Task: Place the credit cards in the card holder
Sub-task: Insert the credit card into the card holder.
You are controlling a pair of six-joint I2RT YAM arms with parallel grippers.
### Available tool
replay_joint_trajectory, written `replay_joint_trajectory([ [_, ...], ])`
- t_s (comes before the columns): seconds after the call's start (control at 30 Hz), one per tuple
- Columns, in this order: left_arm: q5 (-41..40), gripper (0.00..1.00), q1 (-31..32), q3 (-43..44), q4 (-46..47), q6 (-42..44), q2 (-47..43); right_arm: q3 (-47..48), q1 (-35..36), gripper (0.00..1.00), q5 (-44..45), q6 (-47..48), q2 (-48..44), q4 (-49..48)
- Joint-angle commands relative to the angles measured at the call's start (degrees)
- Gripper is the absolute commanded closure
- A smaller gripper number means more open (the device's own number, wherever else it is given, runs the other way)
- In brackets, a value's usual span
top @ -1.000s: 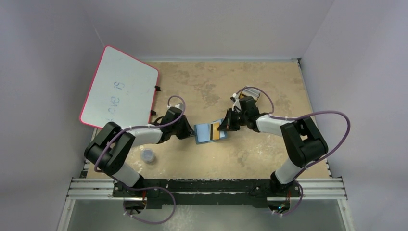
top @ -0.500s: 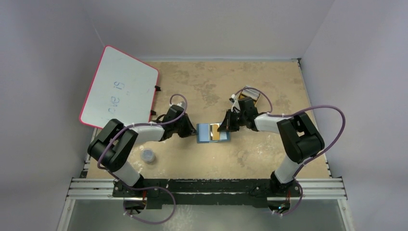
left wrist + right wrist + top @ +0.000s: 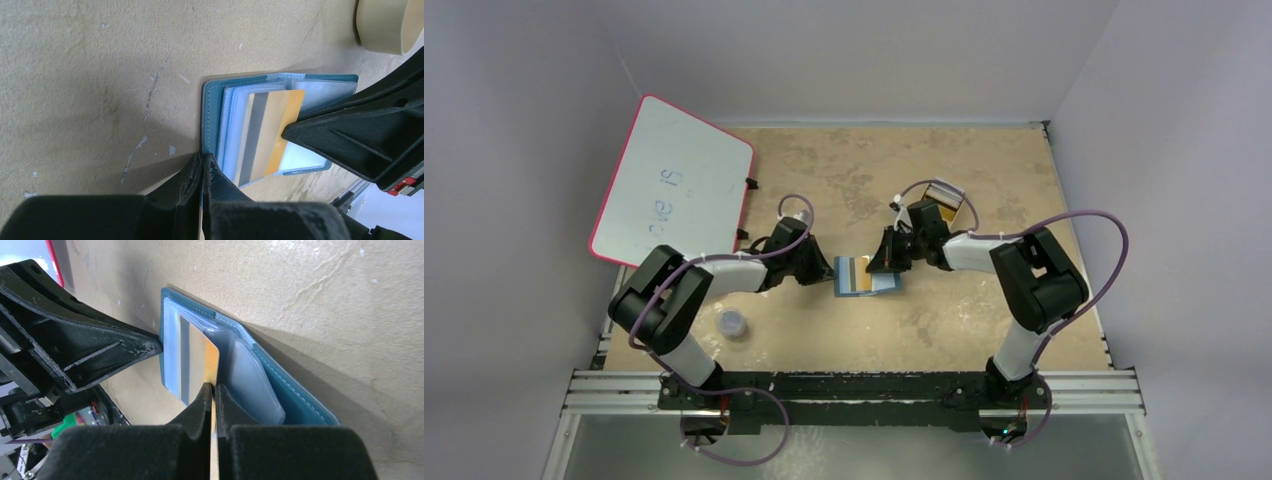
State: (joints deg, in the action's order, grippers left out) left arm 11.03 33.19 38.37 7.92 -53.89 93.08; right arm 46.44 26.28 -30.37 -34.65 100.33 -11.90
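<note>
The teal-blue card holder lies open in the middle of the table, its clear pockets facing up. My left gripper is shut on the holder's left edge. My right gripper is shut on the edge of an orange-yellow credit card with a grey stripe. The card lies over the holder's left pockets; I cannot tell if it sits inside a pocket. More credit cards lie in the beige tray behind the right arm.
The beige oval tray stands behind the right gripper. A pink-rimmed whiteboard leans at the far left. A small clear cap sits near the left arm's base. Both grippers crowd the holder from either side.
My right gripper has moved left with the card, drawing it further across the holder. The holder has straightened a little, and the left gripper has stayed on its left edge.
</note>
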Motion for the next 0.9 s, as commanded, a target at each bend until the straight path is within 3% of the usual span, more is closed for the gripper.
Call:
replay_joint_trajectory([
  [0.0, 1.6, 1.0, 0.9, 0.3, 3.2, -1.6, 1.2, 1.7, 1.7, 1.0, 3.0, -2.5, 0.9, -1.6],
  [0.47, 1.0, 1.0, 0.9, -0.2, 3.6, -2.0, 0.6, 2.2, 2.0, 0.61, 7.7, -1.8, -3.6, 2.4],
  [0.57, 1.3, 1.0, 0.9, -0.1, 3.1, -1.5, 0.8, 2.4, 2.8, 0.62, 8.2, -2.5, -3.2, 2.6],
  [0.87, 2.9, 1.0, 0.9, 0.0, 3.6, -1.1, 0.6, 4.6, 5.8, 0.78, 8.8, -5.1, -0.7, 2.1],
])
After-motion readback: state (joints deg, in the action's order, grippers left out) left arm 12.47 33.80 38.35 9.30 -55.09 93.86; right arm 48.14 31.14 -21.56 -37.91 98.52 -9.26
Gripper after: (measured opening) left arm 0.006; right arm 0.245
